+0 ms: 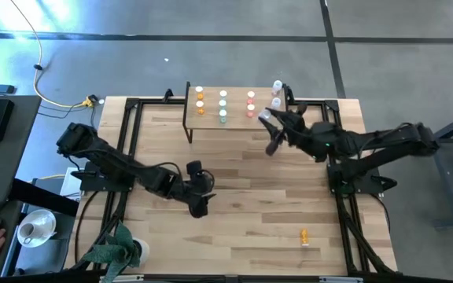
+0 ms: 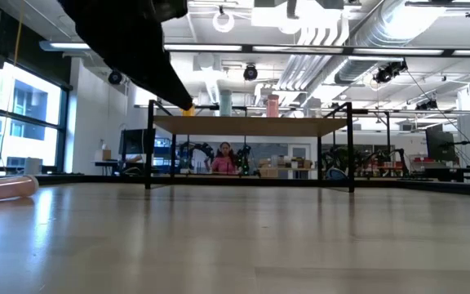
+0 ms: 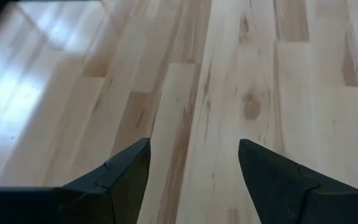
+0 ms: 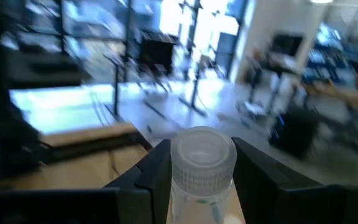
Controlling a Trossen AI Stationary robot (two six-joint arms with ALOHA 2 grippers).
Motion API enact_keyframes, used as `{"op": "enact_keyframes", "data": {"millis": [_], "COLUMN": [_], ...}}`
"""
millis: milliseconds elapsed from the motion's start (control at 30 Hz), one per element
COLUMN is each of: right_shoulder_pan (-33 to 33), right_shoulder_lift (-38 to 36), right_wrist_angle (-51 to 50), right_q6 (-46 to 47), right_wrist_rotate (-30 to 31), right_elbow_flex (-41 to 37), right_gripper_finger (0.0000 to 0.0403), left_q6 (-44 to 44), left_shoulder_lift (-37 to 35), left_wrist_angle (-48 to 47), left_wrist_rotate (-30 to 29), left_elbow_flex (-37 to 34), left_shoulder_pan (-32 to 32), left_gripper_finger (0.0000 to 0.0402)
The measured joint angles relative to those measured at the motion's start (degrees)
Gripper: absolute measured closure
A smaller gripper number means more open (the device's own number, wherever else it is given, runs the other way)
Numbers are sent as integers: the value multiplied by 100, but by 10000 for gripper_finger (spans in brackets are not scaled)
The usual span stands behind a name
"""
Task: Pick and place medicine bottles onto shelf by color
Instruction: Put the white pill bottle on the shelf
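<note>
Your right claw [image 4: 194, 171] is clamped on a clear bottle [image 4: 202, 168], apparently beside the shelf's [image 1: 234, 122] right end. Your left claw [image 3: 194, 165] waits, fingers apart, over the bare surface [image 1: 250, 204].

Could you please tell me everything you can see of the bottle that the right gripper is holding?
The clear bottle has a ribbed, translucent white cap and a see-through body with a faint green mark low down. It stands upright, clamped between the right gripper's two dark fingers, which press its sides just below the cap. From above it hangs near the shelf's right end, beside the red row, where other clear bottles stand. Its base is out of view.
</note>
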Motion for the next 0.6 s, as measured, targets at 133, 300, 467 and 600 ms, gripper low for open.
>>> {"op": "enact_keyframes", "data": {"millis": [133,300,467,600], "right_shoulder_pan": [-486,-884,-1137,-1218], "right_shoulder_lift": [57,-71,-392,-481], "right_wrist_angle": [-808,-314,641,725], "right_q6": [844,1264,1409,1566], "right_wrist_rotate": [5,-6,-98,-203], "right_elbow_flex": [-36,-919,-1948,-2311], "right_gripper_finger": [276,276,276,276], "left_q6": [91,258,447,652], "left_shoulder_lift": [-13,-13,-13,-13], "left_wrist_angle": [1,13,97,377], "left_wrist_rotate": [168,221,338,562], "left_elbow_flex": [-57,-57,-54,-54], "left_shoulder_pan": [139,189,189,257], "left_gripper_finger": [169,169,169,169]}}
